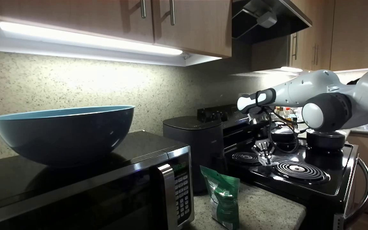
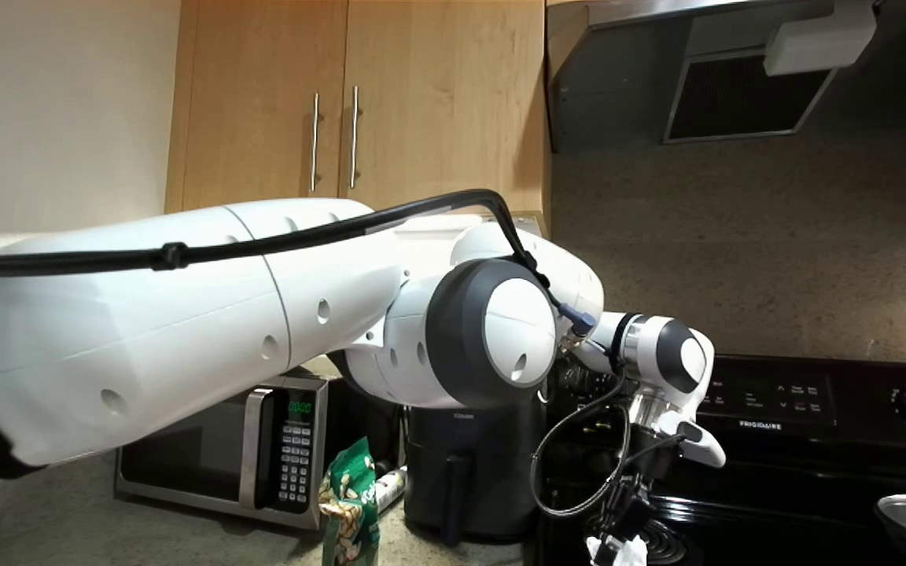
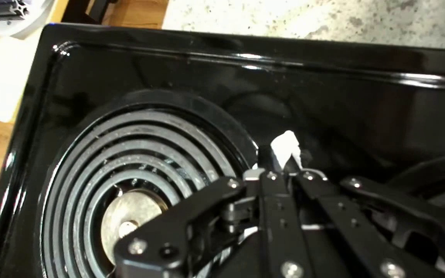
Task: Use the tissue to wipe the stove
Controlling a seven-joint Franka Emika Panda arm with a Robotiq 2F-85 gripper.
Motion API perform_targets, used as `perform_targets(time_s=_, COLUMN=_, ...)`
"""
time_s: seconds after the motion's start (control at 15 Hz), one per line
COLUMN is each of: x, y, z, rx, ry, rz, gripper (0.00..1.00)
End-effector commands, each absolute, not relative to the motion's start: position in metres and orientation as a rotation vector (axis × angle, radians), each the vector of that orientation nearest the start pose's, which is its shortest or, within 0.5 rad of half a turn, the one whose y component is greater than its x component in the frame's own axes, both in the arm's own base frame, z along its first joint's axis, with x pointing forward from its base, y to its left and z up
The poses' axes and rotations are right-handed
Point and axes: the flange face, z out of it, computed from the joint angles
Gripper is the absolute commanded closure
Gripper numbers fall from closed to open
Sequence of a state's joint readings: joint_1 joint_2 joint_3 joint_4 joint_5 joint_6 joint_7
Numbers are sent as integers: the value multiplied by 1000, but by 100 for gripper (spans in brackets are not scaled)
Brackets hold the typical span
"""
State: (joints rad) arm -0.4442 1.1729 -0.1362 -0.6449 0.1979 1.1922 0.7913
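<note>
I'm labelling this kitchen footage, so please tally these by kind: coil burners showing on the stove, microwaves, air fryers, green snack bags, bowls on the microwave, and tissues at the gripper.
Coil burners: 2
Microwave: 1
Air fryer: 1
Green snack bag: 1
Bowl: 1
Tissue: 1
Total: 7

This is a kitchen. The robot's fingers (image 3: 272, 189) are just over a big black stove (image 3: 222, 73), with a round, curly burner (image 1: 299, 174) right beside them. A dark cooking pot (image 1: 326, 142) sits on the same stove, near them. A cooking hood (image 1: 276, 32) hangs high above them. In both exterior views, a microwave (image 2: 209, 452) stands well to the left of the fingers, and wood cupboards (image 2: 445, 102) with metal handles (image 2: 315, 141) are up higher, to the left too.
</note>
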Motion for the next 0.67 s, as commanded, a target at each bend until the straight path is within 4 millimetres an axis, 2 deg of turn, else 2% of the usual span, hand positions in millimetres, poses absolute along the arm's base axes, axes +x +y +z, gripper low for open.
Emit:
perform_targets(time_s=0.0, x=645, y=-331, z=230, rx=-2386, ry=1818, rz=981, gripper=94)
perform_targets(time_s=0.2, x=647, y=-325, z=225, rx=-2413, ry=1790, rz=988, gripper=95)
perform_targets(time_s=0.47, x=651, y=-295, z=187, rx=-2509, ry=1637, rz=1103, gripper=95)
perform_targets(time_s=0.6, x=653, y=-282, z=185, rx=-2546, ry=1540, rz=1143, gripper=95)
